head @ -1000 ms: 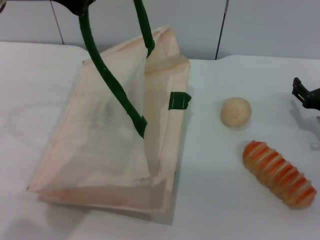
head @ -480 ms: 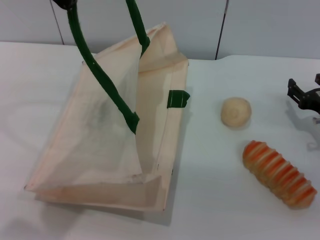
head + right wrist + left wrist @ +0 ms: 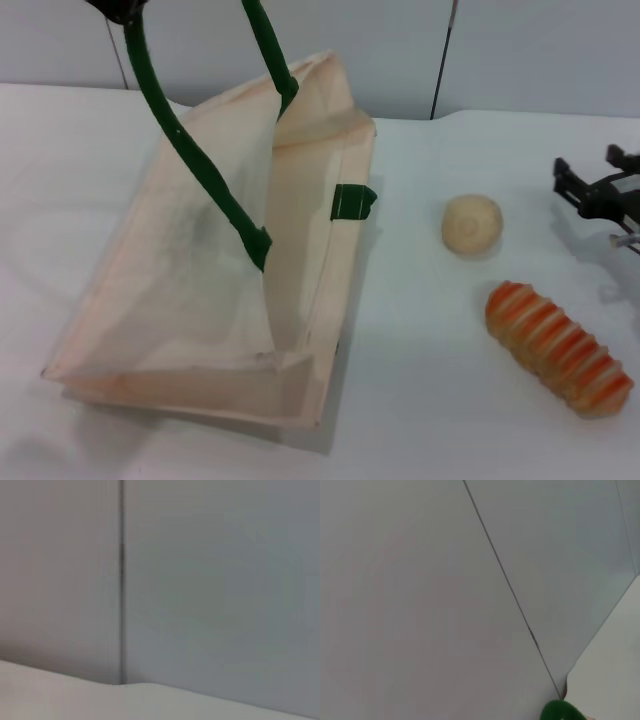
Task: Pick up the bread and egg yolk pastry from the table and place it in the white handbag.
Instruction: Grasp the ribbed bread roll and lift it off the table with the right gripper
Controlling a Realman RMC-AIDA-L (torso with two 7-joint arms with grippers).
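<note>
The white handbag lies on the table's left half, its mouth pulled open toward the right. My left gripper, at the top left edge of the head view, is shut on one green handle and holds it up. A bit of that green handle shows in the left wrist view. The egg yolk pastry sits right of the bag. The bread, orange-striped, lies nearer the front right. My right gripper hovers open at the right edge, beyond the bread and right of the pastry.
A green tab marks the bag's right rim. A grey panelled wall stands behind the white table. Both wrist views show mostly wall.
My left gripper has drawn the handle leftward and the bag has shifted a little left. The right gripper has moved left, further into view towards the pastry.
</note>
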